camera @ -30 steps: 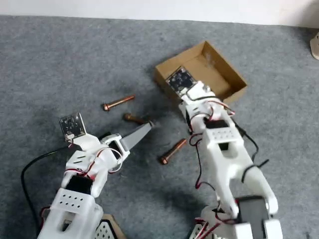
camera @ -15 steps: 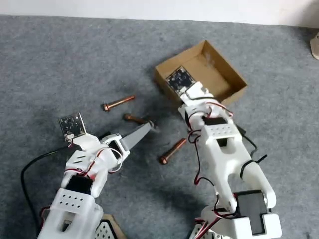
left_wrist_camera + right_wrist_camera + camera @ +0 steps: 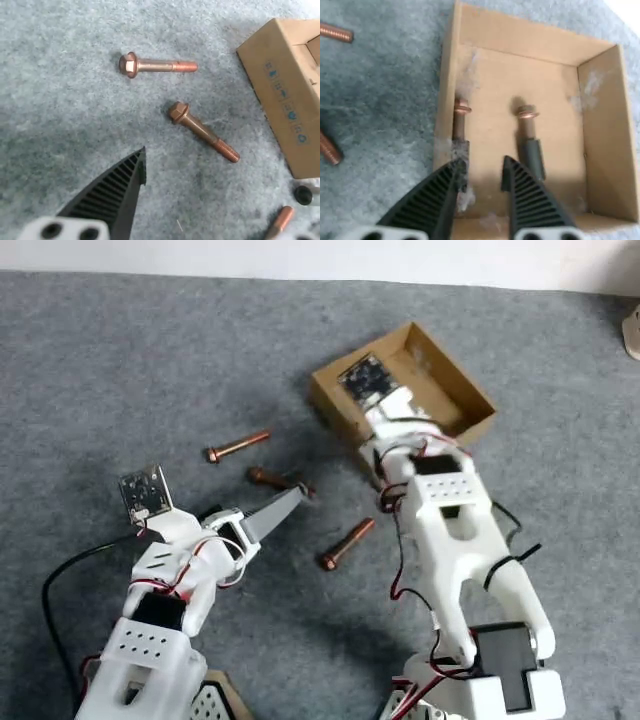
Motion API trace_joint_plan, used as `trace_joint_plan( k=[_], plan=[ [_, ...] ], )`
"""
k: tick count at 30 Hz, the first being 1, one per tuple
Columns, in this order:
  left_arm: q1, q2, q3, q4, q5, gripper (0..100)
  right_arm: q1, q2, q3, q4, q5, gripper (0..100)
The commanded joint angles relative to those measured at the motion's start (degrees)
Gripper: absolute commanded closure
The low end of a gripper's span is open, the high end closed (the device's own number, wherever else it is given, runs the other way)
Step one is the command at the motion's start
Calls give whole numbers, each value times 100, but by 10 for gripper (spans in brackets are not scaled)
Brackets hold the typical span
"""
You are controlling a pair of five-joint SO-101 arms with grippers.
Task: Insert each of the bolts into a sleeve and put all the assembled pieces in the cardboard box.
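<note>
Two bolts already in sleeves lie in the cardboard box [image 3: 530, 37]. The first assembled piece [image 3: 460, 131] lies right along one side wall. The second assembled piece [image 3: 529, 139] lies near the middle of the floor, about parallel to the first and apart from it, with a copper head at one end and a black sleeve at the other. The box sits open-topped on the grey carpet [image 3: 120, 360]. The right gripper [image 3: 480, 167] hovers over the box's near wall, released, jaws apart with nothing between them; one jaw's tip overlaps the first piece's sleeve in the right wrist view, contact unclear. Three loose bolts with no sleeves lie on the carpet beside the box. The far bolt [image 3: 238, 447] is well apart from both arms. The middle bolt [image 3: 275, 478] lies just beside the tip of the left gripper [image 3: 285, 505]. The near bolt [image 3: 347, 543] lies between the two arms. The left gripper is low over the carpet, pointing toward the middle bolt and holding nothing visible; it is released. A black cable [image 3: 60, 580] loops off the left arm's base.
</note>
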Motion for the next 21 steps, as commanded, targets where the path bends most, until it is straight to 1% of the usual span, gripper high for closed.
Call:
trace_joint_plan(
  k=[1,3,6,12,16,18,19,21],
  plan=[
    [-40,-84,-31,-62,-26,468,497,-558,-602,734,-782,988],
    [-40,-84,-31,-62,-26,468,760,-752,-752,1226,-1222,981],
    [-40,-84,-31,-62,-26,468,1051,-927,-840,1903,-1143,975],
    [-40,-84,-31,-62,-26,468,1754,-980,-848,2738,-79,974],
    [-40,-84,-31,-62,-26,468,2237,-963,-813,2844,229,974],
    [-40,-84,-31,-62,-26,468,2475,-954,-813,2844,527,972],
    [-40,-84,-31,-62,-26,468,2580,-954,-813,2844,738,960],
    [-40,-84,-31,-62,-26,468,2782,-954,-813,2844,1240,894]
  ],
)
